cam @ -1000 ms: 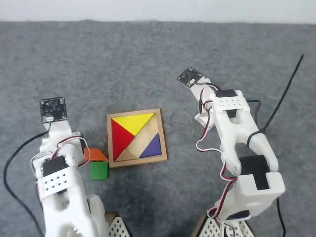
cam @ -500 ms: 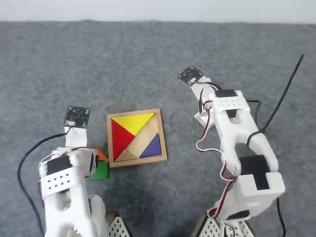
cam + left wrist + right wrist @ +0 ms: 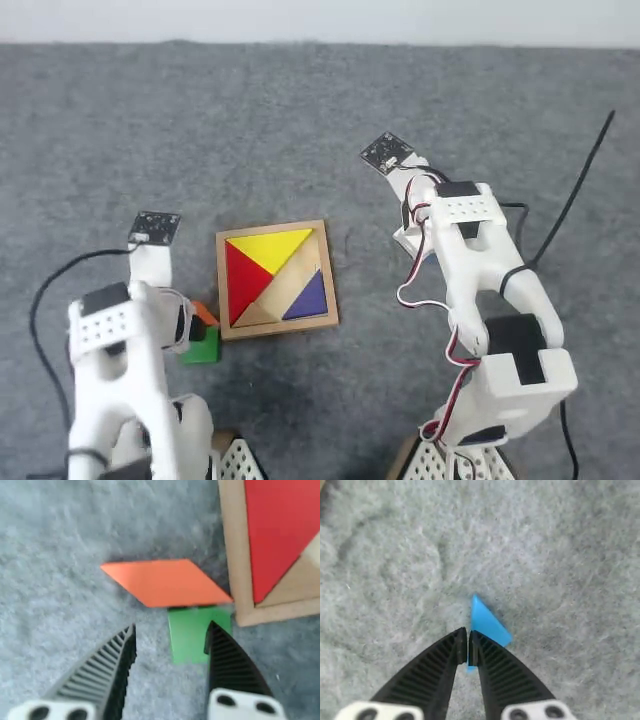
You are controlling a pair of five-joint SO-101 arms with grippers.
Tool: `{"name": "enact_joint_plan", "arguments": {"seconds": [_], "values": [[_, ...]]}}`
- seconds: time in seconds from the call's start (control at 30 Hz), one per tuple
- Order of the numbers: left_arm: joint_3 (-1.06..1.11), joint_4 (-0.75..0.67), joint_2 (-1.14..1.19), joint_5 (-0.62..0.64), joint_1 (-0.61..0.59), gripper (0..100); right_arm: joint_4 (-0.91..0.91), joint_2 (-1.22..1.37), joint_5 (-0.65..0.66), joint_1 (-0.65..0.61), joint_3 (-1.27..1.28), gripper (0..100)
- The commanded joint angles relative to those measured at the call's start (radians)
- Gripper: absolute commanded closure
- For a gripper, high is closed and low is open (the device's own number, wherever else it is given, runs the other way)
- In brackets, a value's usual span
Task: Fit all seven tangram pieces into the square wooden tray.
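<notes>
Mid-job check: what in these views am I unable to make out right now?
High view: the left arm hides most of the orange parallelogram.
Right wrist view: the shut right gripper covers one corner of the blue triangle, so a pinch cannot be confirmed.
Left wrist view: the picture's edge cuts off the tray and the red piece.

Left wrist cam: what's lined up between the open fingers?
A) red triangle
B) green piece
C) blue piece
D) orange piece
B: the green piece lies on the carpet between the fingertips of the open left gripper. The orange piece sits beyond it, and the red triangle is already in the tray.
</notes>
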Motion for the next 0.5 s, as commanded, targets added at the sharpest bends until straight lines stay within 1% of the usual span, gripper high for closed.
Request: {"name": "enact_joint_plan", "arguments": {"seconds": [0.0, 0.07, 0.17, 0.23, 0.3, 0.37, 0.47], "values": [[-0.065, 0.028, 0.037, -0.015, 0.006, 78, -0.015, -0.021, -0.005, 0.007, -0.005, 97.2], [-0.062, 0.025, 0.046, -0.015, 0.014, 78, -0.015, -0.021, -0.002, 0.007, -0.005, 97.2], [-0.004, -0.048, 0.048, -0.011, 0.017, 78, -0.015, -0.021, 0.000, 0.008, -0.005, 97.2], [0.039, -0.103, 0.048, 0.037, 0.017, 78, -0.015, -0.021, 0.000, 0.010, -0.005, 97.2], [0.036, -0.103, 0.048, 0.078, 0.008, 78, -0.015, -0.021, 0.000, 0.012, -0.005, 97.2], [0.044, -0.110, 0.051, 0.081, -0.020, 79, -0.015, -0.021, 0.000, 0.012, -0.005, 97.2], [0.025, -0.115, 0.109, 0.061, -0.104, 79, -0.016, -0.021, 0.000, 0.013, -0.005, 97.2]]}}
